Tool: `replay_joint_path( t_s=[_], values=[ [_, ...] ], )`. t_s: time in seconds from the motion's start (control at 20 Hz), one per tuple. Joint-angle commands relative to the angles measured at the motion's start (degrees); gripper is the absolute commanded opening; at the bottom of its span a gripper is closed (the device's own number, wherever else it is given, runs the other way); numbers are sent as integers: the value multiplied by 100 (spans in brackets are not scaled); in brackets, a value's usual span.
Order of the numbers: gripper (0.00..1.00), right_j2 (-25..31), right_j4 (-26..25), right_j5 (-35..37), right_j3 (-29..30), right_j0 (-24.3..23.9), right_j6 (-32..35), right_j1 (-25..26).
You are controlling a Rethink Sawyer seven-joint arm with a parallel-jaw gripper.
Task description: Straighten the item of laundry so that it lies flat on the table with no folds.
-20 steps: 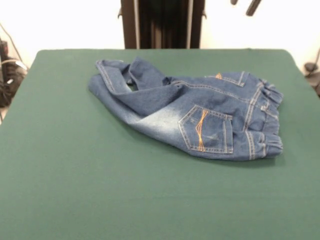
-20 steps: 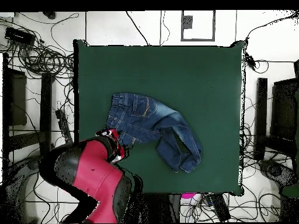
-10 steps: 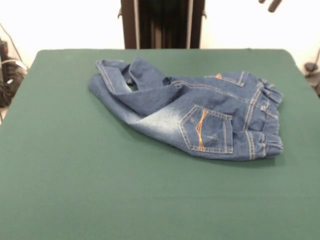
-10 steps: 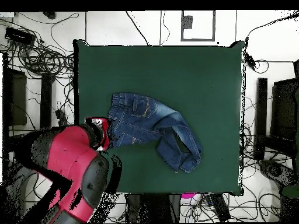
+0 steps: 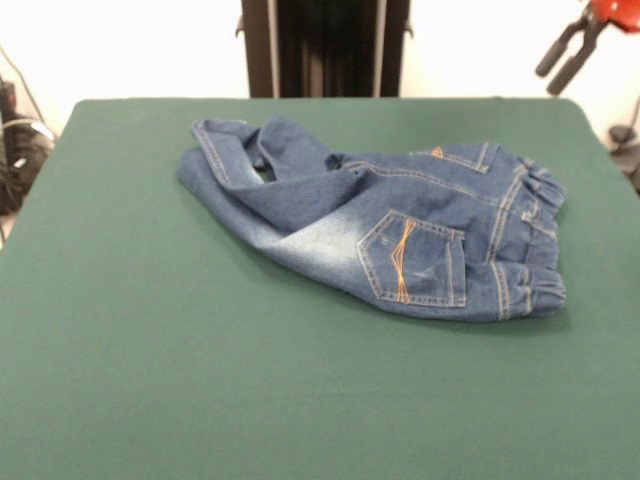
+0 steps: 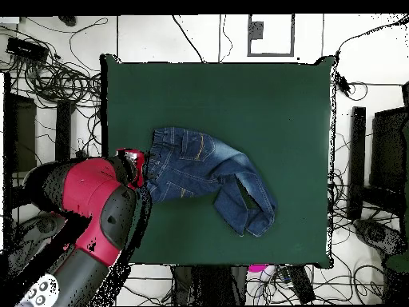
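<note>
The blue denim jeans (image 5: 400, 235) lie crumpled on the green table (image 5: 200, 380), right of the middle. The elastic waistband is at the right, and a back pocket with orange stitching faces up. The legs are folded over toward the left, with a whitish faded patch showing. My gripper (image 5: 551, 79) hangs above the table's far right corner, open and empty, up and to the right of the waistband. In the overhead view the jeans (image 6: 209, 180) lie left of the middle of the table (image 6: 240, 104), and the arm's red head covers the gripper (image 6: 134, 168) beside the waistband.
The black pedestal (image 5: 325, 45) stands behind the table's far edge. Cables (image 5: 15, 140) lie off the left side. In the overhead view, tangled cables (image 6: 56, 76) surround the table and the red arm (image 6: 96, 216) reaches over its left edge.
The gripper has come down and rightward into the front view's top right corner. In the overhead view the arm has swung left, its head now beside the waistband. The jeans have not moved.
</note>
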Motion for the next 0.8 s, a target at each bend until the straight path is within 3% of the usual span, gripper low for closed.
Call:
replay_joint_path(
  t_s=[0.05,0.25,0.4,0.6,0.8],
  values=[
    [100,846,280,-253,-349,-114,1601,495],
    [100,703,348,-515,-469,-75,1798,811],
    [100,354,406,-854,-696,-44,2074,1203],
    [100,-340,414,-801,-1066,-17,2337,1543],
    [100,-622,403,-980,-1293,-59,2138,1697]
  ],
)
